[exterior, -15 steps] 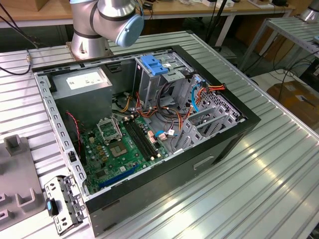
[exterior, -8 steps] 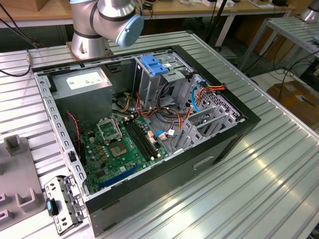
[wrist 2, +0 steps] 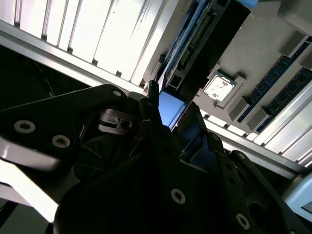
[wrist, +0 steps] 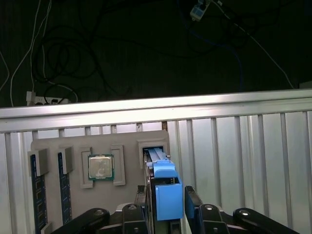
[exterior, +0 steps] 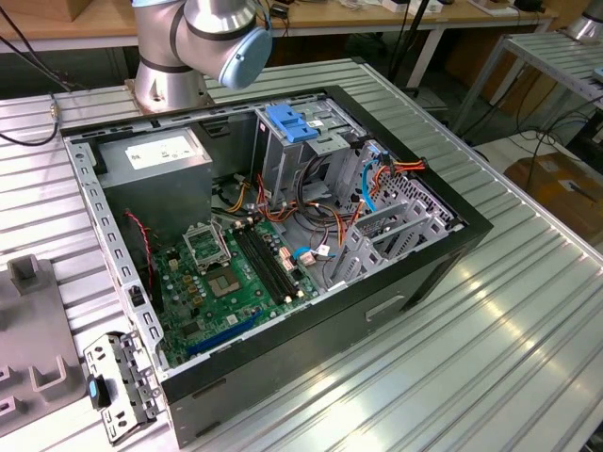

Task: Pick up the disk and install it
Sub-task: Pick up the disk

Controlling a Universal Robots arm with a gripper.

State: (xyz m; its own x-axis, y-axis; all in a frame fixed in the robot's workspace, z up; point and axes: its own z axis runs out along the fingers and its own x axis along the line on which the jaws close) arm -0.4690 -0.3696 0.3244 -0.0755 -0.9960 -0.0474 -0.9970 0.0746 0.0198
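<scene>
Grey tray: lay on the ribbed metal table, close to one table edge.
Blue-railed disk: stood on edge in the tray's end slot, its blue carrier rail towards the camera and its grey metal body below. In the second wrist view its blue end showed between the black fingers.
Black gripper: was closed on the disk, one finger against each flat side.
Processor chip: lay flat in its own tray pocket, just beside the disk's slot.
Memory sticks: stood in slots at the tray's other end.
Computer case: lay open at the table's middle in the exterior view, motherboard up, with the robot arm based at the table edge behind it.
</scene>
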